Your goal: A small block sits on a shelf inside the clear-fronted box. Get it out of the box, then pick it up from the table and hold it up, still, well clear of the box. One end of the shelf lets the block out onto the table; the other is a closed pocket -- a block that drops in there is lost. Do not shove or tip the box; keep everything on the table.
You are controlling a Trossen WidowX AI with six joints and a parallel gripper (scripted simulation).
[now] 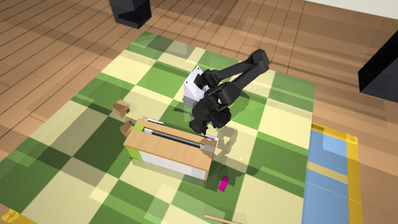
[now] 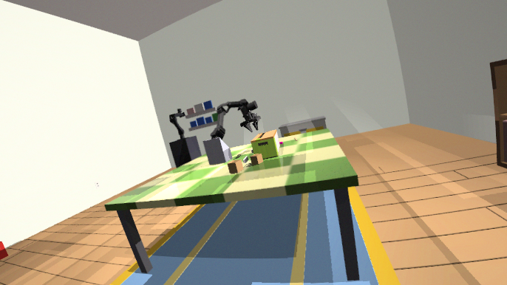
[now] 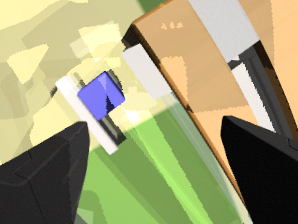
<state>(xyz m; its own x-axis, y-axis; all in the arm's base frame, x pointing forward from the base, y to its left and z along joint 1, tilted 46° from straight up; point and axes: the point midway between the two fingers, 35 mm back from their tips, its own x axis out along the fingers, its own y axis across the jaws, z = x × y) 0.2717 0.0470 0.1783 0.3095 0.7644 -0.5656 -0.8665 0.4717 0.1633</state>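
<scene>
Since the blue block (image 3: 101,95) apparently lies on the surface below the half-open, empty gripper (image 3: 149,169), grasping and lifting remain.

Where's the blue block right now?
In the wrist view the blue block lies on the table, upper left of centre, against a white strip just outside the box.

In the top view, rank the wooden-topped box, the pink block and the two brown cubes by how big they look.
1. The wooden-topped box, by far.
2. The two brown cubes: no ranking between them, since the box hides part of the nearer one.
3. The pink block, smallest.
</scene>
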